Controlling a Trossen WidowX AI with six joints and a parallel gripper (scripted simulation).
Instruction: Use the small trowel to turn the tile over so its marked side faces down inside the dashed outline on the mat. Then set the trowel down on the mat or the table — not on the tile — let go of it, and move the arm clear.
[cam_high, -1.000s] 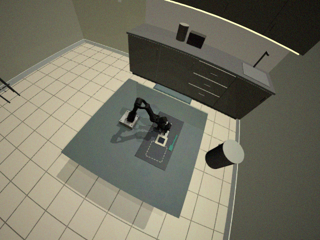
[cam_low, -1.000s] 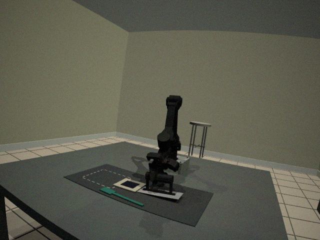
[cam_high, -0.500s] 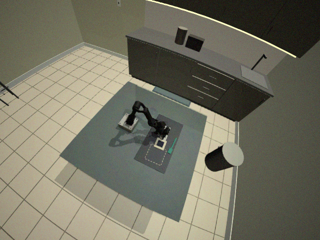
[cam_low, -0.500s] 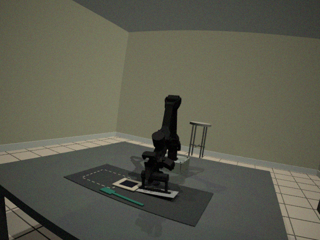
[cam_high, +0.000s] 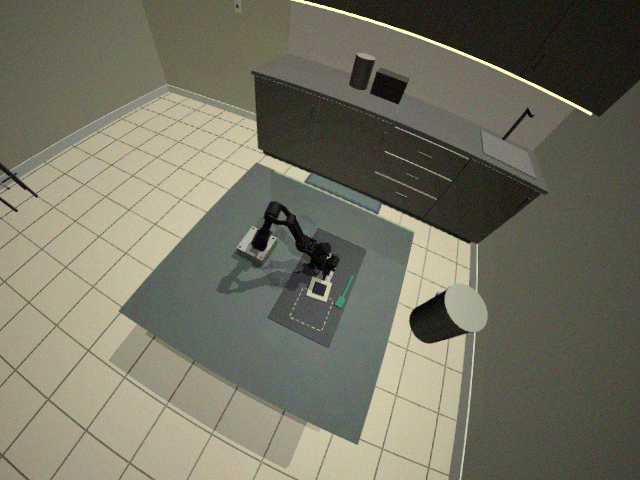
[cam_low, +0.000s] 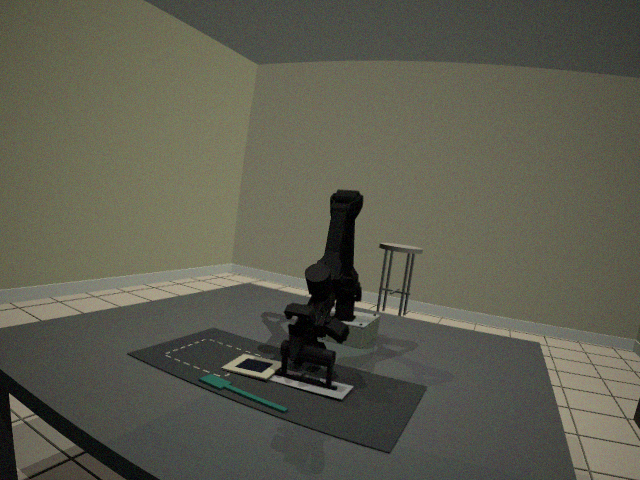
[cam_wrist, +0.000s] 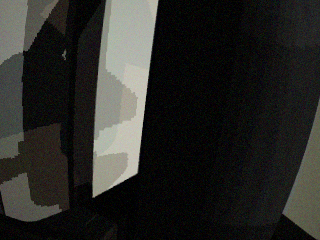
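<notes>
Jaws clamped on pale strip (cam_low: 338, 391), green spatula loose on mat (cam_low: 382, 413) beside tile (cam_low: 251, 366)

From here I count one bench (cam_high: 217, 330) carrying one dark mat (cam_low: 372, 413), one dashed outline (cam_low: 186, 351), one white-framed tile (cam_low: 251, 366) with its dark square up, one green spatula (cam_low: 242, 391), and one pale flat strip (cam_low: 338, 391) lying beneath the arm's one gripper (cam_low: 307, 373). Around it I see one stool (cam_low: 399, 273), one round bin (cam_high: 448, 313), one floor rug (cam_high: 343, 192), and one counter (cam_high: 439, 129) bearing one cylinder (cam_high: 361, 70), one dark box (cam_high: 389, 85), one sink (cam_high: 506, 145) and one tap (cam_high: 518, 122), with three drawer handles on its front.
</notes>
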